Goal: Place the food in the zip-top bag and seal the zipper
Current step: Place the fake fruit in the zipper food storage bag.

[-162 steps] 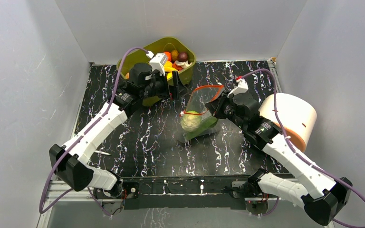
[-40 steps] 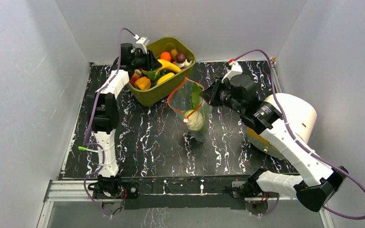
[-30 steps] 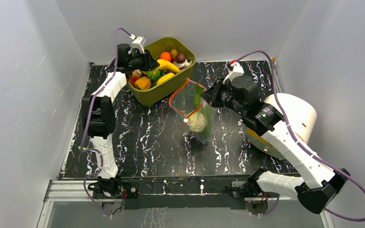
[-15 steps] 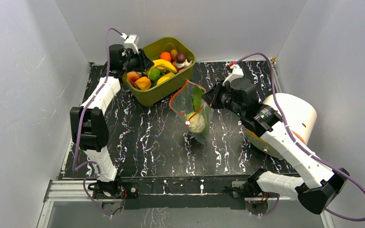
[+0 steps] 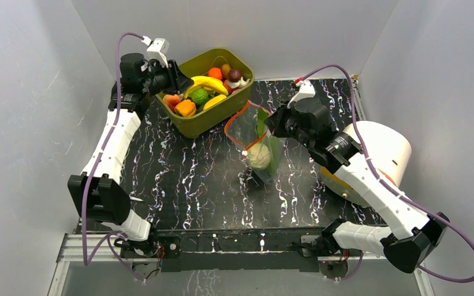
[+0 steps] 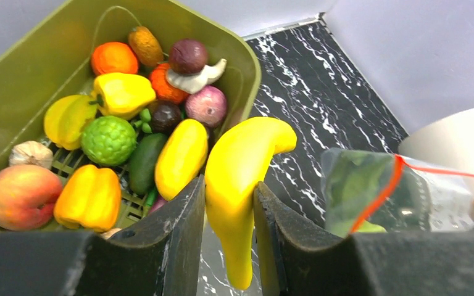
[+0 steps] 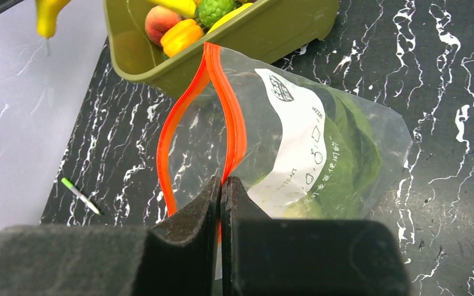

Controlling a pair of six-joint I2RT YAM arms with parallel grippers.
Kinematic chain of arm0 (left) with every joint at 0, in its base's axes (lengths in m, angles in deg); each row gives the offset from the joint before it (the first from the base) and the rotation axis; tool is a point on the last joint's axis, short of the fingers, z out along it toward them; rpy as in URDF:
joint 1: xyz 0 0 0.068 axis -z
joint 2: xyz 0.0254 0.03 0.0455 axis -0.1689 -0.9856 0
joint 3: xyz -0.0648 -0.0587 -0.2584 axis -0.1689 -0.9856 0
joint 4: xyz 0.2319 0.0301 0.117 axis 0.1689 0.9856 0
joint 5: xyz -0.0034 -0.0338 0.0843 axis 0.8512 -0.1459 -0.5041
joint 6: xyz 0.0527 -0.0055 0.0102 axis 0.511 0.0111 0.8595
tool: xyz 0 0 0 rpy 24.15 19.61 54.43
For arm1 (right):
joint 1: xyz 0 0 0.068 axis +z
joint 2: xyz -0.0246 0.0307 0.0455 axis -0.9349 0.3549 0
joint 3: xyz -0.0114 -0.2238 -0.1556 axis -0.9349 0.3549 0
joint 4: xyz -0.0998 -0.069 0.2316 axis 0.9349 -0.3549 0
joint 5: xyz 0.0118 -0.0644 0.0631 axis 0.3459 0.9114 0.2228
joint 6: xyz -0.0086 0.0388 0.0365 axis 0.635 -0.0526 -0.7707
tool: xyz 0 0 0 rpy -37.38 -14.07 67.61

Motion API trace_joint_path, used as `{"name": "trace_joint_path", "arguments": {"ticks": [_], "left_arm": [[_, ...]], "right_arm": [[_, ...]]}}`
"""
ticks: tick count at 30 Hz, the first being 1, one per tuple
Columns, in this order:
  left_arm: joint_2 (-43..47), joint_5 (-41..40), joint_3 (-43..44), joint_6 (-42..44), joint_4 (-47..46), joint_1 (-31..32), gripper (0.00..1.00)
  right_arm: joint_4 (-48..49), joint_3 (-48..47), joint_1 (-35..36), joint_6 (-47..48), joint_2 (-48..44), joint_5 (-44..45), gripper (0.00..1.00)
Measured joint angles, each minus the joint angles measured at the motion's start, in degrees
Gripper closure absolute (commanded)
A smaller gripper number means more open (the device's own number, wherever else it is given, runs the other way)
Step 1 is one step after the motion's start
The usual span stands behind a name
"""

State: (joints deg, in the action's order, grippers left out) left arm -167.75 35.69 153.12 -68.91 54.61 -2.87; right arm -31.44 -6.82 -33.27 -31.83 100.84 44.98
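My left gripper (image 5: 178,74) is shut on a yellow banana (image 6: 242,161), which hangs above the near corner of the olive tub (image 5: 219,118). More food fills the tub: an orange (image 6: 113,57), a yellow pepper (image 6: 123,92), a peach (image 6: 20,195) and a purple ball (image 6: 188,55). The clear zip-top bag (image 5: 254,137) stands right of the tub with its mouth open. Inside it are a pale cabbage (image 5: 260,155) and a green leaf (image 7: 345,154). My right gripper (image 7: 222,180) is shut on the red-orange zipper (image 7: 231,114) at the far side of the mouth.
A white cylinder with an orange band (image 5: 378,153) stands at the right, close to my right arm. A small green-tipped stick (image 7: 80,196) lies on the black marbled table (image 5: 191,179) at the left. White walls enclose the table on three sides.
My left gripper has risen and drawn back to the left with the banana in it, its arm swinging out. The right gripper has lifted the bag more upright.
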Motion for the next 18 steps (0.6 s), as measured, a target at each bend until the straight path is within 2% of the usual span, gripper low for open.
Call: {"name": "trace_joint_path", "arguments": {"ticks": [10, 18], "left_arm": [[4.28, 3.04, -0.42, 2.47, 10.95, 4.07, 1.0], [8.02, 4.63, -0.42, 2.29, 14.29, 8.94, 1.0]], "right_arm": [[-0.31, -1.16, 0.0, 1.36, 3.04, 2.25, 1.0], [-0.35, -2.03, 0.0, 1.2, 3.67, 2.32, 1.0]]}}
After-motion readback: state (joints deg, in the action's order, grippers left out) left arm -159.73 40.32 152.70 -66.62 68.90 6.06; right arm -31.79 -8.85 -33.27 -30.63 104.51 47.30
